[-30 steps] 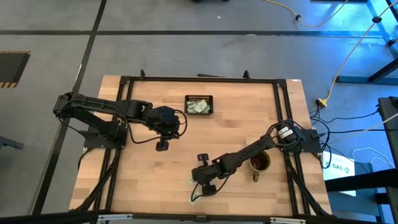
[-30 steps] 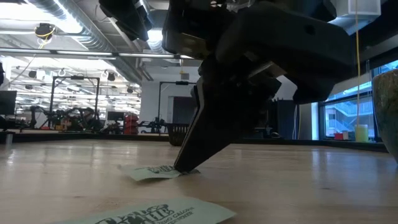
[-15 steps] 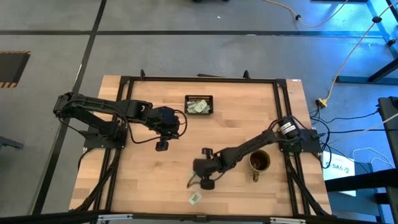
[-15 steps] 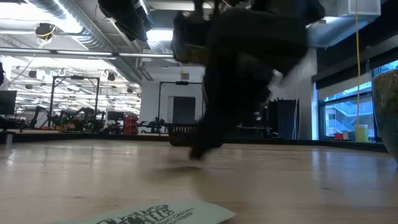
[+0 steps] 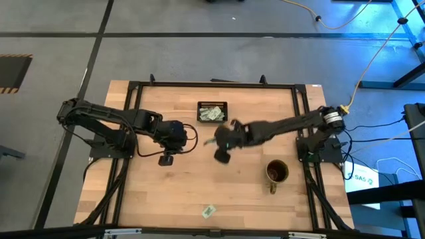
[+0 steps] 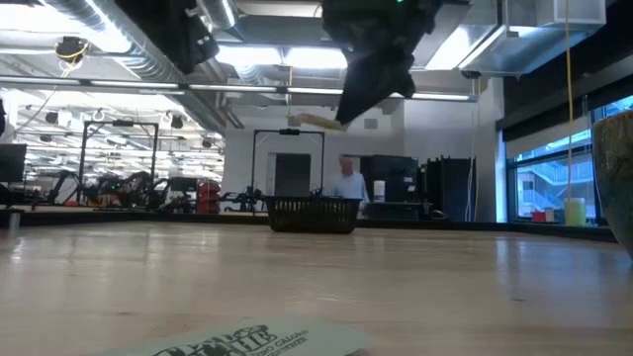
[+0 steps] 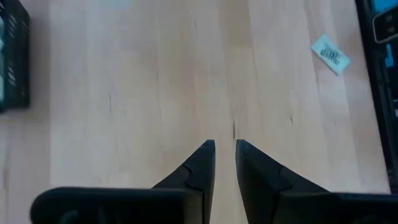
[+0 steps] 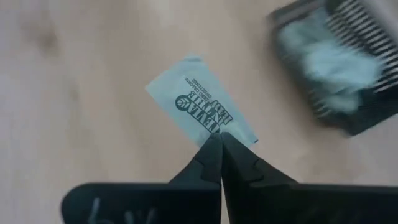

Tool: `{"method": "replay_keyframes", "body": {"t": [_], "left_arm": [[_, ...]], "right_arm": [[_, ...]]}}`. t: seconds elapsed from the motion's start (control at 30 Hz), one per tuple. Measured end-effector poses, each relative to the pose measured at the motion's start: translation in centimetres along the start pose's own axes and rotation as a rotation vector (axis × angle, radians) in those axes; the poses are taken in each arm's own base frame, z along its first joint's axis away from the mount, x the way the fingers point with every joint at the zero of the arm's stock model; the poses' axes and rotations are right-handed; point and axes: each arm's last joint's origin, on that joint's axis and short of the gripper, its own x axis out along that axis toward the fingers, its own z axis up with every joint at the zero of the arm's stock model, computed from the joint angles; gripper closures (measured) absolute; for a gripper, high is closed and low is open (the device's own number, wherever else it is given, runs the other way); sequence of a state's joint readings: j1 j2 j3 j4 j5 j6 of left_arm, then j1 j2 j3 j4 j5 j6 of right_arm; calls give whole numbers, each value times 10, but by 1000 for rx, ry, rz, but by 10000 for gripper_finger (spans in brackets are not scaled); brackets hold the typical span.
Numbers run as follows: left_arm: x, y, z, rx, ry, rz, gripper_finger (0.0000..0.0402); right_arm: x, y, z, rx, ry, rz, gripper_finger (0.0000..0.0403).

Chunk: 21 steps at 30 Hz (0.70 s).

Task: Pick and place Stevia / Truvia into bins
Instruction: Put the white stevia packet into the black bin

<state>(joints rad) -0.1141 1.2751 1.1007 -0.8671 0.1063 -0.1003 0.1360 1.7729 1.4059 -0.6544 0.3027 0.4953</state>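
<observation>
My right gripper (image 5: 217, 141) is shut on one pale green and white packet (image 8: 200, 109) and hangs in the air just near-side of the black slatted bin (image 5: 212, 112). The bin holds several packets. In the low view the held packet (image 6: 312, 122) sticks out from the gripper (image 6: 341, 117) high above the bin (image 6: 315, 213). Another packet (image 5: 209, 211) lies flat near the table's near edge, close in the low view (image 6: 247, 341). My left gripper (image 5: 166, 160) waits left of centre, slightly open, over bare wood (image 7: 225, 146). My right gripper pinches the packet between its two fingertips (image 8: 211, 144) at the packet's edge (image 8: 214, 129). Nearly all of the packet juts out beyond the tips. The packet is lifted clear of the table and lies roughly level (image 6: 312, 122).
The brownish-gold mug (image 5: 277, 172) stands on the table's right side, at the low view's right edge (image 6: 621, 178). A black frame (image 5: 212, 84) runs around the table. Bare wood lies between the bin and the loose packet (image 7: 329, 54). A person stands far behind the table (image 6: 348, 183).
My right gripper, shut on a packet near the table's near edge, lifted it clear of the wood and carried it up and toward the far edge, close to the bin. The second packet stayed where it lay. My left gripper shifted slightly toward the near edge.
</observation>
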Motion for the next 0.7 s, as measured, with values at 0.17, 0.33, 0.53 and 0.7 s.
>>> {"method": "replay_keyframes", "body": {"t": [0.17, 0.33, 0.53, 0.7], "left_arm": [[1, -8, -3, -25, 26, 7, 343], [1, -15, -4, -5, 27, -4, 343], [1, -18, -4, 9, 20, 24, 343], [1, -17, -4, 10, 8, 77, 343]], "right_arm": [[6, -49, 25, 102, -34, -75, 402], [25, -92, 39, 170, -39, -146, 402], [51, -115, 42, 230, -7, -139, 402], [75, -116, 37, 228, 25, -150, 402]]}}
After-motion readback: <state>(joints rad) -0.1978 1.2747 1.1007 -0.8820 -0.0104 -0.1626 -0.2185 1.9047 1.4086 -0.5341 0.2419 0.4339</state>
